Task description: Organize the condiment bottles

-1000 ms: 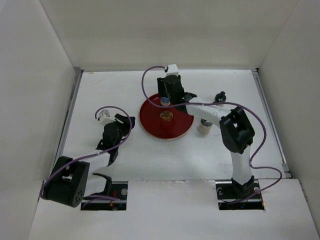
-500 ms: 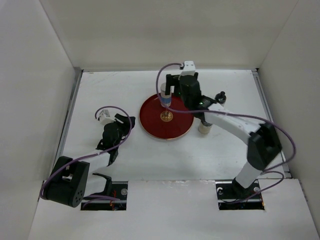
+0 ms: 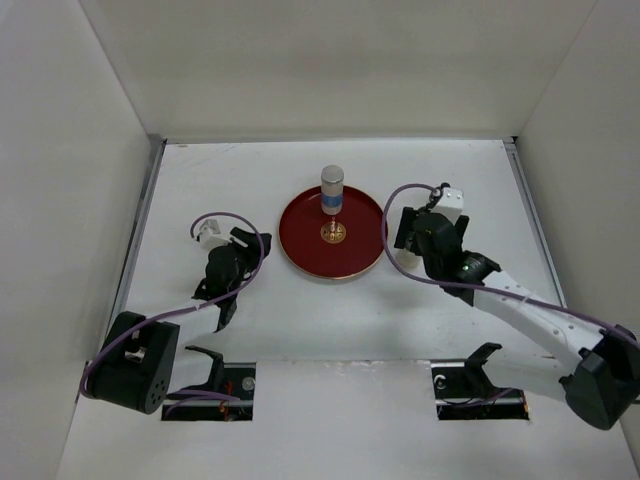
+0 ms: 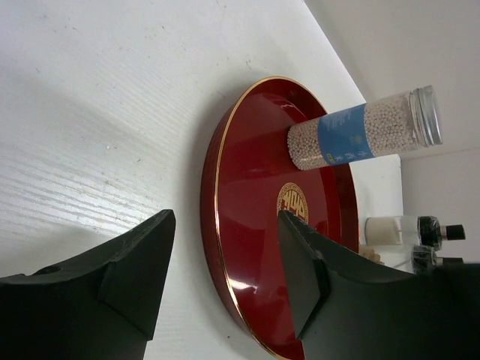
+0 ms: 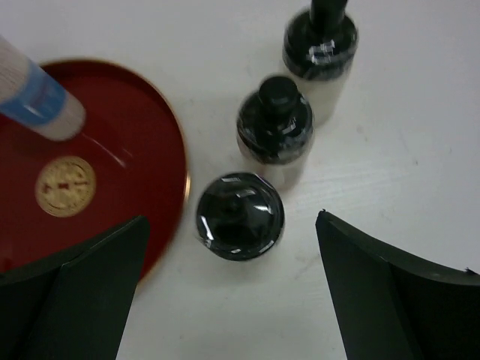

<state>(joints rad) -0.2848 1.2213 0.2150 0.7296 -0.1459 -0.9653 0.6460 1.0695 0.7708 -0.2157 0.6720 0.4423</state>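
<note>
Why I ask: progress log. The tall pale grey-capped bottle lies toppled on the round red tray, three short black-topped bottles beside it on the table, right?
No: the tall pale grey-capped bottle stands upright on the round red tray, as the top external view shows; the rest holds.

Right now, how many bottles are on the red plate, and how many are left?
One is done: the tall bottle stands on the red plate. The right gripper hangs open over the three short bottles, holding nothing. Those three stand on the table beside the plate, so they are left. The left gripper is open and empty.
</note>
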